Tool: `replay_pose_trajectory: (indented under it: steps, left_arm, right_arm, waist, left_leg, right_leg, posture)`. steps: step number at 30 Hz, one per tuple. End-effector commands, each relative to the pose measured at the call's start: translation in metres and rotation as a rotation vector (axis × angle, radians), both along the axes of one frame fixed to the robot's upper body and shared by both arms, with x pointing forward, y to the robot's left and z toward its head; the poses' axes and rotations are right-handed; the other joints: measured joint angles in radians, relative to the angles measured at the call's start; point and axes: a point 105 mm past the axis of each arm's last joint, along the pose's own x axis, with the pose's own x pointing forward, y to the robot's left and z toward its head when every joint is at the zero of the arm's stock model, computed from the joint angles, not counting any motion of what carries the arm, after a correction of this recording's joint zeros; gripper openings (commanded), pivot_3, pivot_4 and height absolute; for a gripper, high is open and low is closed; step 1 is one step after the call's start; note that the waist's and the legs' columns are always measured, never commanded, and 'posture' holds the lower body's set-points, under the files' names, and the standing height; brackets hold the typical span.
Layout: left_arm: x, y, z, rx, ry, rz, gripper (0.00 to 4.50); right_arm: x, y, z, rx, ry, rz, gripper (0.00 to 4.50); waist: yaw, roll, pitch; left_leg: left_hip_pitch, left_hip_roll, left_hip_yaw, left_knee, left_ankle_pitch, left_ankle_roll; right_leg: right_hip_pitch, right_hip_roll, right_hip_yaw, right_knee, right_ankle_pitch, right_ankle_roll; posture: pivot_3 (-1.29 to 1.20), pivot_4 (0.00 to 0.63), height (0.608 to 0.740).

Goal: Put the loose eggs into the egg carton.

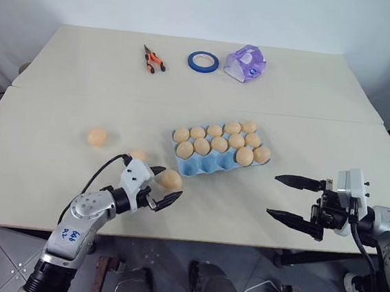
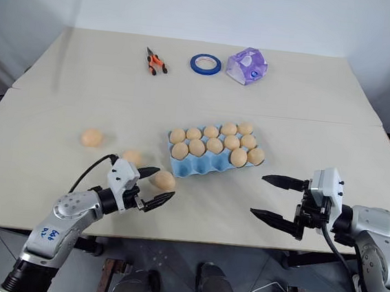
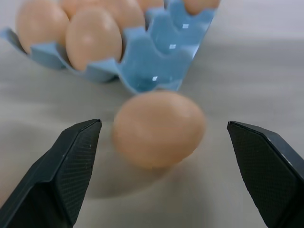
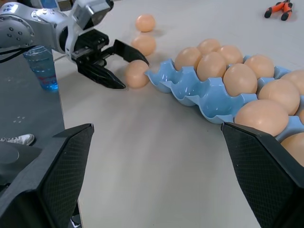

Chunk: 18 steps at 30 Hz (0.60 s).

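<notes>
On the table (image 1: 40,172), the left end effector (image 1: 165,185) brackets a loose egg (image 1: 171,179), fingers spread.

at the far side of the beige table (image 1: 62,92) you have three things in a loose row. the small orange-handled pliers (image 1: 153,60) lie furthest left, the roll of blue tape (image 1: 203,62) lies flat beside them, and the purple-white packet (image 1: 245,62) sits just right of the tape, near it but apart. off the table's near edge, in the right wrist view, you can see a clear bottle with blue liquid (image 4: 42,66).
</notes>
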Motion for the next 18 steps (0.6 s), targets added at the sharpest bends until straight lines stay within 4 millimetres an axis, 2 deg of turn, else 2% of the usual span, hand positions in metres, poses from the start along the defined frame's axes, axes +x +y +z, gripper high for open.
replay_pose_trajectory:
  steps: [1,6,9,13,15,18]
  left_arm:
    - [0.006,-0.011,0.003,0.004,-0.037,-0.035,4.50]
    - [0.014,-0.022,0.006,-0.018,-0.026,-0.071,4.50]
    - [0.018,-0.026,0.006,-0.036,-0.014,-0.064,3.89]
    - [0.018,-0.026,0.005,-0.031,-0.011,-0.068,2.60]
    - [0.016,-0.024,0.005,-0.024,-0.009,-0.073,2.41]
    - [0.012,-0.021,0.011,-0.018,-0.012,-0.089,2.41]
  right_arm:
    - [-0.005,0.001,0.010,0.010,-0.051,-0.005,4.49]
    - [-0.005,0.001,0.009,0.013,-0.056,-0.026,4.49]
    - [-0.005,0.002,0.009,0.018,-0.060,-0.035,4.50]
    - [-0.006,0.002,0.008,0.016,-0.060,-0.044,4.50]
    - [-0.006,0.001,0.008,0.013,-0.058,-0.048,4.50]
    - [-0.005,0.000,0.008,0.009,-0.057,-0.054,4.50]
  waist:
    - [0.003,0.000,0.000]
    - [0.006,0.000,0.000]
    - [0.006,0.000,0.000]
    - [0.008,0.000,0.000]
    - [0.009,0.000,0.000]
    - [0.009,0.000,0.000]
  left_leg:
    - [0.000,0.000,0.000,0.000,0.000,0.000]
    - [0.000,0.000,0.000,0.001,0.000,0.001]
    - [0.000,0.000,0.000,0.002,0.000,0.001]
    - [0.000,0.000,0.000,0.002,0.000,0.001]
    - [0.001,0.000,0.000,0.002,0.000,0.001]
    - [0.001,0.000,0.000,0.003,0.000,0.001]
  right_leg:
    - [0.000,0.000,0.000,0.000,0.000,0.000]
    - [0.001,0.000,0.000,0.000,0.000,0.001]
    - [0.002,0.000,0.000,0.000,0.000,0.001]
    - [0.002,0.000,0.000,0.000,0.000,0.001]
    - [0.002,0.000,0.000,0.001,0.000,0.001]
    - [0.002,0.000,0.000,0.001,0.000,0.001]
  posture:
    - [0.00,0.150,0.740]
    - [0.00,0.150,0.740]
    - [0.00,0.150,0.740]
    - [0.00,0.150,0.740]
    - [0.00,0.150,0.740]
    - [0.00,0.150,0.740]
